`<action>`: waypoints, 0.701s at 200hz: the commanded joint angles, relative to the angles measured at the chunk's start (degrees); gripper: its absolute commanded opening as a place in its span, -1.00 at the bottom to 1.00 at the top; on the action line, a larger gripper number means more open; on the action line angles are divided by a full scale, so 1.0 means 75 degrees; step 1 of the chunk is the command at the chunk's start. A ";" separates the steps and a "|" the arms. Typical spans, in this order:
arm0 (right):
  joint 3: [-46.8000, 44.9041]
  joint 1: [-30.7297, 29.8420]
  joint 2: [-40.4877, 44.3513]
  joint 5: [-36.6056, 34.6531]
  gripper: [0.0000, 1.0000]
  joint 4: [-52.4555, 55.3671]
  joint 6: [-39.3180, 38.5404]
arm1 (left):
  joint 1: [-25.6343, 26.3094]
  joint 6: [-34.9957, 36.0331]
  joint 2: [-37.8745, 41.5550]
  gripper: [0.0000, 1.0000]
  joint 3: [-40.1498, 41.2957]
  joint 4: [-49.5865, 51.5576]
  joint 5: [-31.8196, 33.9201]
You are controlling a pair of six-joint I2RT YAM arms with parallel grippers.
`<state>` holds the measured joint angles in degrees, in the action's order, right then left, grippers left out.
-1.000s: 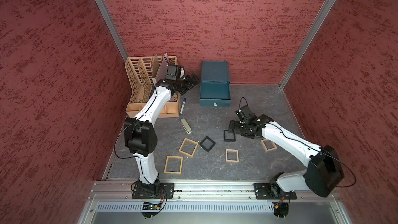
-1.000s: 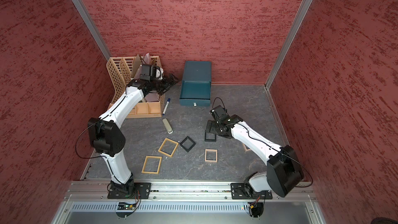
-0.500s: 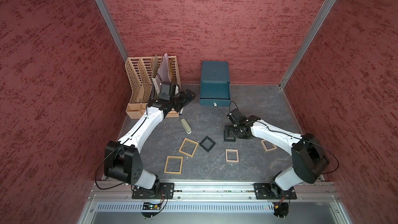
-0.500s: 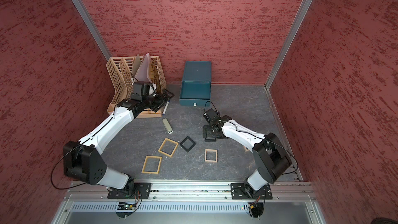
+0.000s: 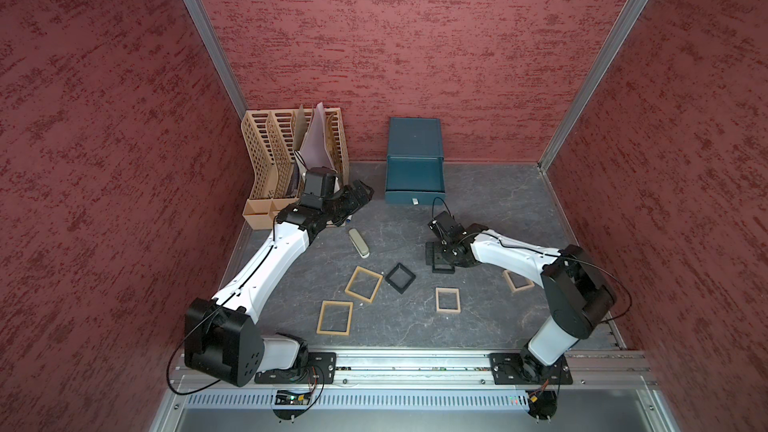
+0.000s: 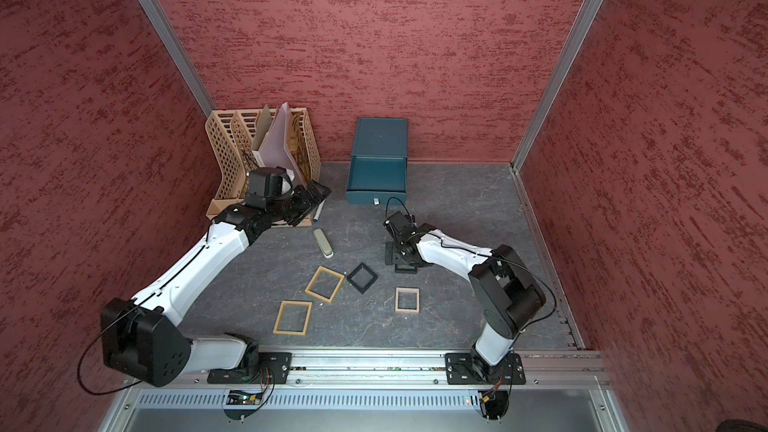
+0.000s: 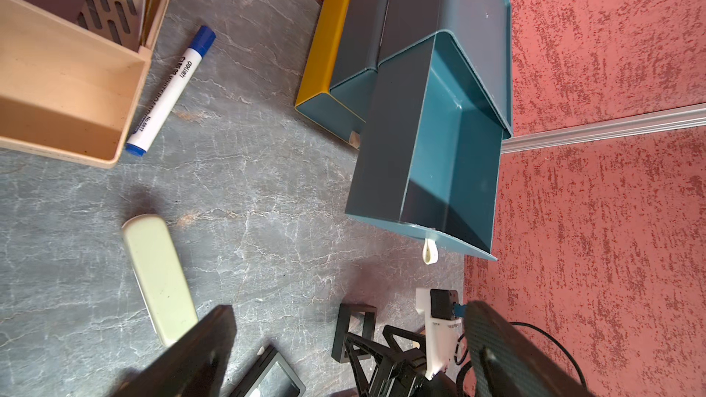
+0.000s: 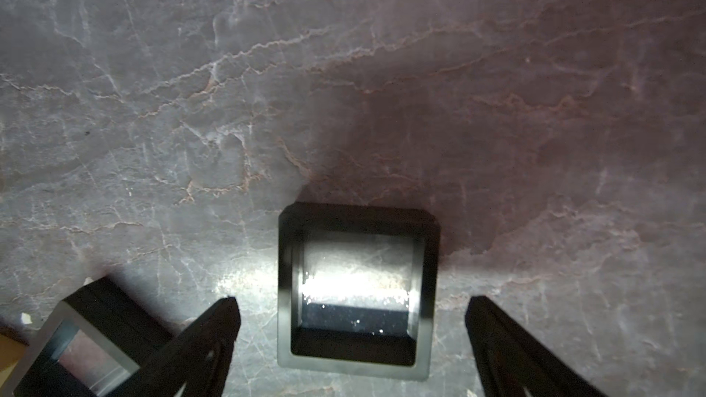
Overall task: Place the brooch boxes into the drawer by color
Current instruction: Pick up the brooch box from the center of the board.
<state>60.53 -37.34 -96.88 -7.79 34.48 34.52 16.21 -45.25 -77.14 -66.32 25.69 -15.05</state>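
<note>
Okay, your right fingers are spread wide and empty, straddling a black box that lies flat on the worktop. It sits between them, touching neither, a shade nearer one than the other, with much of it reaching past the tips. That's your first worry: close now and the nearer finger probably meets the frame first, so the box may slide or swivel instead of being pinched. It's thin and low, too. Stay too high and the fingers could shut over its top; drop too hard and the tips may jam on the worktop. Watch the second black box, just outside one finger and partly hidden behind it: coming down may clip or shove it. Your left fingers are also wide apart with nothing between them, the eraser just beside one tip and the open drawer farther ahead. If both arms head for that drawer, they could foul each other, and a box gripped crooked might catch its front wall. The tan boxes lie well clear of both sets of fingers; mix them with the black ones and the sort fails.
</note>
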 commanded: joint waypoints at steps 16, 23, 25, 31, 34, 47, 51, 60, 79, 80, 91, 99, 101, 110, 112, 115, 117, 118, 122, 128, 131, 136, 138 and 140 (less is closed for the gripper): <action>0.0133 -0.0060 -0.0440 -0.0284 0.93 -0.0092 0.0128 | 0.0048 -0.0005 0.0278 0.95 0.0246 -0.0125 0.0117; 0.0118 -0.0059 -0.0455 -0.0368 0.91 -0.0075 0.0151 | 0.0060 0.0005 0.0289 0.95 0.0250 -0.0115 0.0108; 0.0117 -0.0060 -0.0460 -0.0382 0.90 -0.0074 0.0160 | 0.0055 0.0009 0.0284 0.96 0.0244 -0.0120 0.0108; 0.0097 -0.0057 -0.0473 -0.0380 0.88 -0.0091 0.0179 | 0.0052 0.0032 0.0280 0.96 0.0221 -0.0110 0.0097; 0.0097 -0.0051 -0.0472 -0.0365 0.87 -0.0096 0.0174 | 0.0051 0.0044 0.0278 0.95 0.0208 -0.0101 0.0096; 0.0091 -0.0071 -0.0477 -0.0300 0.82 -0.0143 0.0219 | 0.0054 0.0076 0.0278 0.95 0.0178 -0.0091 0.0096; 0.0086 -0.0072 -0.0495 -0.0303 0.81 -0.0152 0.0225 | 0.0054 0.0061 0.0278 0.95 0.0173 -0.0103 0.0096; 0.0108 -0.0092 -0.0529 -0.0309 0.79 -0.0138 0.0231 | 0.0054 0.0057 0.0290 0.96 0.0192 -0.0138 0.0105; 0.0176 -0.0113 -0.0616 -0.0364 0.76 -0.0039 0.0196 | 0.0045 0.0063 0.0273 0.96 0.0198 -0.0168 0.0093; 0.0177 -0.0116 -0.0617 -0.0372 0.75 -0.0033 0.0193 | 0.0044 0.0060 0.0270 0.96 0.0202 -0.0168 0.0083; 0.0173 -0.0141 -0.0641 -0.0423 0.73 0.0017 0.0202 | 0.0042 0.0060 0.0255 0.96 0.0212 -0.0166 0.0067; 0.0160 -0.0159 -0.0653 -0.0449 0.73 0.0043 0.0221 | 0.0042 0.0061 0.0266 0.96 0.0221 -0.0179 0.0061; 0.0148 -0.0164 -0.0653 -0.0458 0.73 0.0043 0.0224 | 0.0042 0.0067 0.0266 0.95 0.0226 -0.0174 0.0052; 0.0111 -0.0184 -0.0659 -0.0484 0.73 0.0043 0.0248 | 0.0031 0.0082 0.0278 0.96 0.0236 -0.0178 0.0057; 0.0106 -0.0188 -0.0651 -0.0484 0.73 0.0043 0.0257 | 0.0031 0.0087 0.0278 0.96 0.0240 -0.0179 0.0060; 0.0097 -0.0198 -0.0651 -0.0490 0.73 0.0043 0.0267 | 0.0022 0.0082 0.0278 0.95 0.0247 -0.0174 0.0054; 0.0079 -0.0194 -0.0655 -0.0495 0.73 0.0043 0.0274 | 0.0019 0.0081 0.0278 0.96 0.0252 -0.0178 0.0051; 0.0076 -0.0197 -0.0654 -0.0495 0.73 0.0043 0.0273 | 0.0013 0.0081 0.0278 0.96 0.0253 -0.0179 0.0050; 0.0063 -0.0211 -0.0659 -0.0496 0.71 0.0043 0.0292 | 0.0007 0.0084 0.0289 0.96 0.0243 -0.0174 0.0049; 0.0057 -0.0221 -0.0656 -0.0507 0.70 0.0055 0.0306 | -0.0004 0.0082 0.0291 0.95 0.0253 -0.0180 0.0049; 0.0052 -0.0230 -0.0653 -0.0517 0.69 0.0055 0.0307 | -0.0005 0.0096 0.0290 0.95 0.0245 -0.0177 0.0044; 0.0050 -0.0244 -0.0656 -0.0536 0.67 0.0067 0.0318 | -0.0005 0.0093 0.0278 0.95 0.0244 -0.0185 0.0038; 0.0050 -0.0247 -0.0659 -0.0541 0.66 0.0067 0.0327 | -0.0005 0.0096 0.0278 0.96 0.0242 -0.0187 0.0038; 0.0041 -0.0256 -0.0663 -0.0554 0.66 0.0067 0.0330 | -0.0005 0.0093 0.0278 0.95 0.0251 -0.0190 0.0029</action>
<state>60.58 -38.35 -101.49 -9.61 34.26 35.94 16.36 -45.39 -76.14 -65.01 25.47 -14.87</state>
